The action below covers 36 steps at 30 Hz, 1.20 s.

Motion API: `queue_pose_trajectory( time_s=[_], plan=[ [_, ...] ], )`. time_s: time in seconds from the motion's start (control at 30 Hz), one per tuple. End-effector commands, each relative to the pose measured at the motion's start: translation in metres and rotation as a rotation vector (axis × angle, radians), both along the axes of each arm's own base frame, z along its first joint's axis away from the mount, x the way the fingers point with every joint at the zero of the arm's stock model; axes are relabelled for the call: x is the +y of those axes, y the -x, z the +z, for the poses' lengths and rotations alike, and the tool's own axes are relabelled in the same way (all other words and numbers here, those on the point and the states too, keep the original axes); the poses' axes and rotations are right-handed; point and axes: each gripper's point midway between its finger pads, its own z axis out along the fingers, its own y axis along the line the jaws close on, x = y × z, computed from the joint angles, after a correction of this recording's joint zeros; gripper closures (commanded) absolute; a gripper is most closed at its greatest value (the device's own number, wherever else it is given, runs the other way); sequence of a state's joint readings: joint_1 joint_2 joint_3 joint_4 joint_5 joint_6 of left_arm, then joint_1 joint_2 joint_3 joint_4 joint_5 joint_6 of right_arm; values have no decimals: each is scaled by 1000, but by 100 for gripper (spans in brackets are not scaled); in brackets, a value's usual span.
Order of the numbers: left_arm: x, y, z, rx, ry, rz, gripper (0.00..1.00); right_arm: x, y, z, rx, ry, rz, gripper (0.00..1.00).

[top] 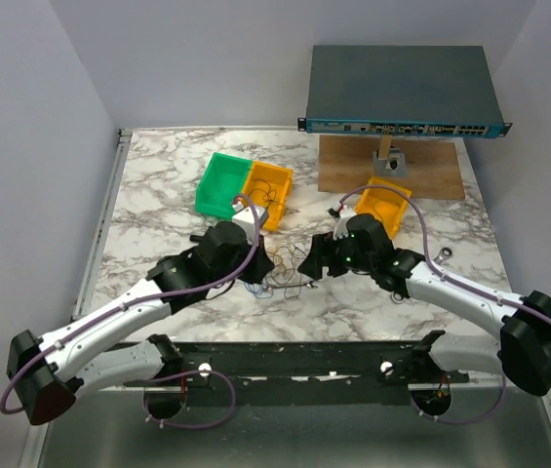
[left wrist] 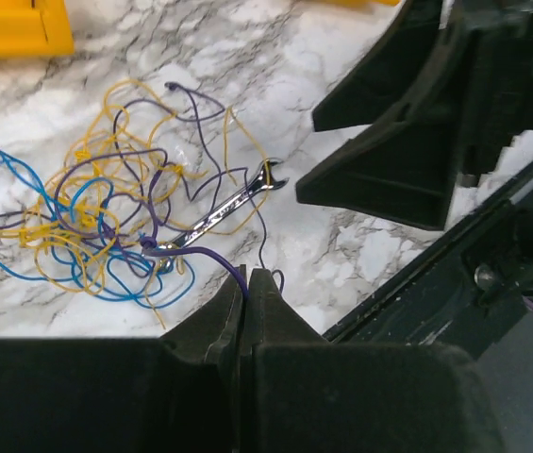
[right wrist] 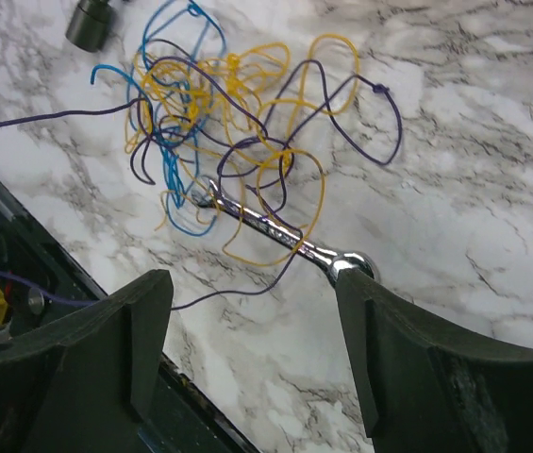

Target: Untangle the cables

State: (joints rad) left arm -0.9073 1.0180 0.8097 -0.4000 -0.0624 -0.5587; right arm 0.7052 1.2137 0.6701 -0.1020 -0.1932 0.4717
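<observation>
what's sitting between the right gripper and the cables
A silver wrench lies in the cables, its near end just ahead of the open right gripper, with wires crossing its shaft. Nothing else visible blocks the way. The left gripper is shut on a purple cable at the tangle's edge.

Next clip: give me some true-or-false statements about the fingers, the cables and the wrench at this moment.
1. The left fingers are closed on a purple wire. True.
2. The right fingers are shut on the wrench. False: they stand open, and the wrench lies on the table.
3. The wrench lies among the cables. True.
4. The cables lie apart as separate strands. False: they form one tangle on the table.
</observation>
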Motion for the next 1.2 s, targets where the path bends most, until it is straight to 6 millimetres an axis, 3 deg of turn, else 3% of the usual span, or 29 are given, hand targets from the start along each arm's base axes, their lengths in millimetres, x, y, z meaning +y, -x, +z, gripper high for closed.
queue_pose_trajectory(
  time_s=[0.0,0.1,0.17,0.3,0.43,0.6,0.73,0.83,1.0,1.1,1.17],
  plan=[
    [6,2,60,-114,112,-125,100,24,-7,25,-73,-121,57,22],
    [10,0,100,-134,227,-165,100,29,-8,40,-116,-170,72,22],
    [9,2,127,-150,286,-210,100,31,-5,60,-181,-234,94,22],
    [-3,21,168,-113,322,-386,100,29,-3,90,-313,-313,116,20],
    [-16,41,180,-30,325,-569,100,36,-8,96,-368,-280,172,19],
    [-23,43,180,-18,355,-615,100,50,-8,104,-448,-322,249,18],
    [-30,43,189,-20,389,-654,100,70,11,117,-488,-410,416,18],
    [-33,41,199,-44,399,-667,100,86,18,113,-489,-406,491,18],
    [-36,48,224,-84,457,-733,100,99,-13,92,-477,-343,365,20],
    [-33,47,245,-151,465,-721,100,105,-29,76,-425,-336,288,32],
    [-27,37,261,-235,453,-650,100,101,-44,52,-352,-306,176,39]
  ],
)
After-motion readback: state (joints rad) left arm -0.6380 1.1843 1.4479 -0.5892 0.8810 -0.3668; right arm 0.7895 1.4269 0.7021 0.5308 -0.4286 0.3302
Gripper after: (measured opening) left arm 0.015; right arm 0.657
